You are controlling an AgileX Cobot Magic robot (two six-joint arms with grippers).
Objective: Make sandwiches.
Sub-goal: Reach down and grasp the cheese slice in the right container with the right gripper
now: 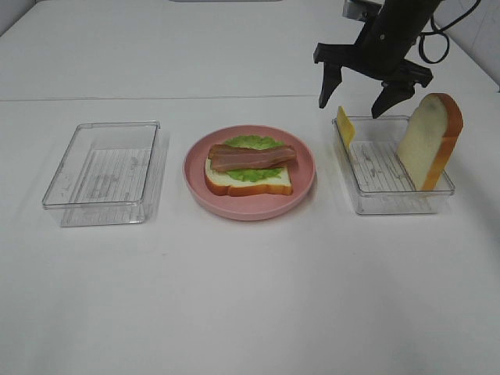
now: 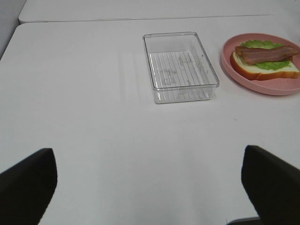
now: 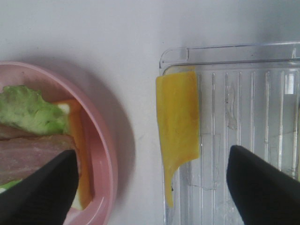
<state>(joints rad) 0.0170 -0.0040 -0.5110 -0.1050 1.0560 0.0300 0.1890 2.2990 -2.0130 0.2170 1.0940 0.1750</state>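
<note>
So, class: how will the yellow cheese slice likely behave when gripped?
The cheese slice looks thin, so probably light. Leaning on edge against the tray wall, it may tip or slide. It stands unsagging, so likely fairly stiff.

Bacon on lettuce on bread on plate, tray to its right holding slice, cheese seemingly leaning

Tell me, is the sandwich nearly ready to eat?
About halfway. Done: one bread slice sits on the pink plate with lettuce and bacon on top. Happening now: the right pincer, open and empty, hovers above the cheese, which leans against the clear box wall. Left to do: the cheese, then the second bread slice, leaning in that same box, go on top.
</note>
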